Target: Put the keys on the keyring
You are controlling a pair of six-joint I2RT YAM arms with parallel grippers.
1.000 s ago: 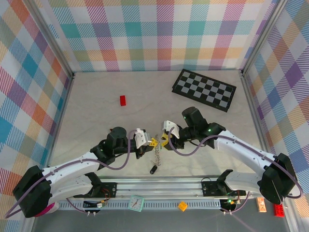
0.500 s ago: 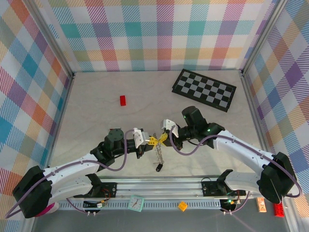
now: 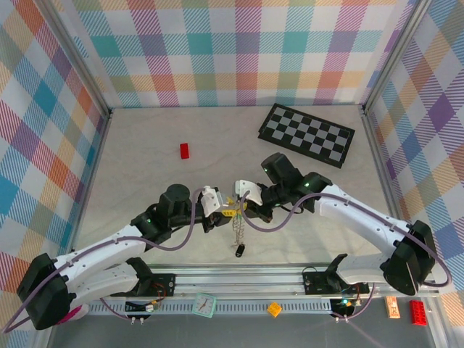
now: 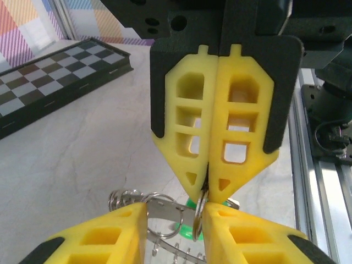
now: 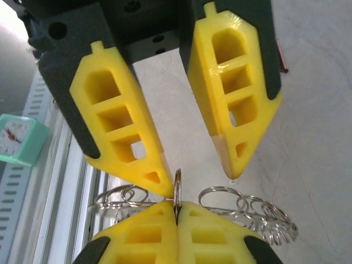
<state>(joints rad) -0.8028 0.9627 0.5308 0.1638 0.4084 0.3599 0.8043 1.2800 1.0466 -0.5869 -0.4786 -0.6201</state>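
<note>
Between fingertips of right claw, keyring ring was pinched tight; chain and black key hung below. Left claw opposite stood partly open, empty. Threading step likely; next move called for left regrasping green key.

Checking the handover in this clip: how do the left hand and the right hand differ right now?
The left hand stands open, fingers apart; the right hand is shut, pinching a thin ring of the keyring. The left hand reaches in from the left, the right hand from the right. Both have yellow fingers and meet tip to tip.
</note>
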